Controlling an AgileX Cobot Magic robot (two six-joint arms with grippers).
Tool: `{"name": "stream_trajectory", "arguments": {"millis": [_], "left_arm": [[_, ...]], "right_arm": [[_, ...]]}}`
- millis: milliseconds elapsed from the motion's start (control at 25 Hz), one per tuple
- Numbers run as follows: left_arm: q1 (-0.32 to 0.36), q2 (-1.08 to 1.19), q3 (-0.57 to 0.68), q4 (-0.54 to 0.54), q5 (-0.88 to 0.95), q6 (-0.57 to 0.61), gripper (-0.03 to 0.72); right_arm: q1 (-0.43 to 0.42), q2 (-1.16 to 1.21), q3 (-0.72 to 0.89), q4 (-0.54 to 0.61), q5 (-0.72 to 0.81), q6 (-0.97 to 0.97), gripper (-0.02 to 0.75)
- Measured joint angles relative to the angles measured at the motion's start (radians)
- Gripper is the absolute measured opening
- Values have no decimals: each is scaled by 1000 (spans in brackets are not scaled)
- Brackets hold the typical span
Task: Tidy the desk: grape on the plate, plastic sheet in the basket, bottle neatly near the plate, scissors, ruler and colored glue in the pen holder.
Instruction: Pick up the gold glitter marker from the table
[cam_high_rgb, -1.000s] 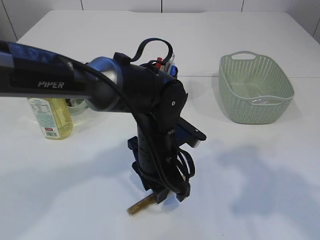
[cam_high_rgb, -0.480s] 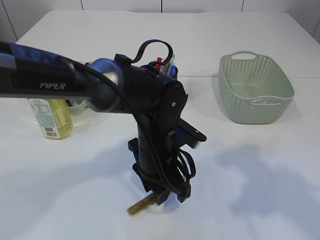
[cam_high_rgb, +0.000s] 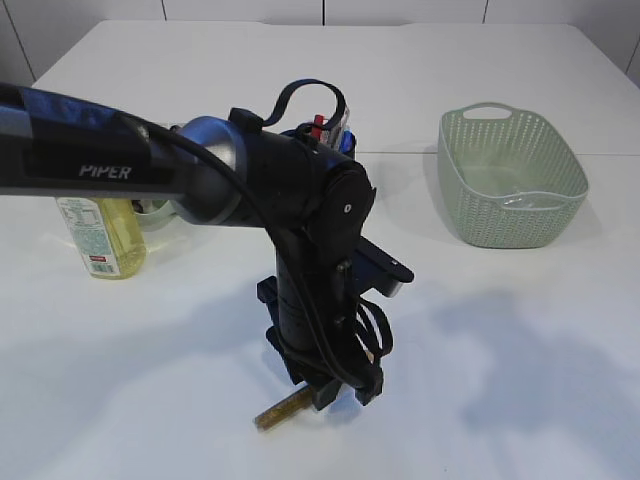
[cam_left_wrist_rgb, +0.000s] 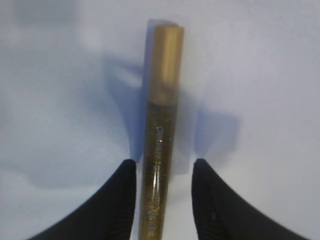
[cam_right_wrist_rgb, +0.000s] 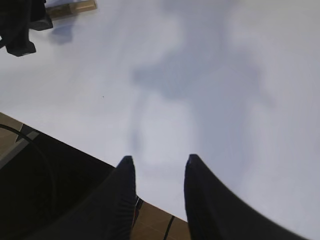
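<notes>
Down at the front of the table, nothing is seen to have changed over the last second: the left gripper (cam_left_wrist_rgb: 162, 175) is kept half-open astride the gold glitter glue (cam_left_wrist_rgb: 161, 135), apparently not yet pinched; the right gripper (cam_right_wrist_rgb: 157, 172) is held half-open, empty

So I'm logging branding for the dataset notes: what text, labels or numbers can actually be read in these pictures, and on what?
"PIPER": white letters on the dark link of the left arm, exterior view.
Label on the bottle: printed text and a red patch, too small to read.
Print along the gold glitter glue tube, left wrist view: blurred, unreadable.
Basket and right wrist view: no text.
</notes>
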Motion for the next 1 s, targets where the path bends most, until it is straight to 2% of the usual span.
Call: {"name": "stream_trajectory", "arguments": {"millis": [760,1000], "left_arm": [[-5,20,0,40,-34,-38,277],[-5,28,0,46,-40,-38,243]], "right_arm": [[0,0,0,0,0,0,279],[0,0,0,0,0,0,279]]}}
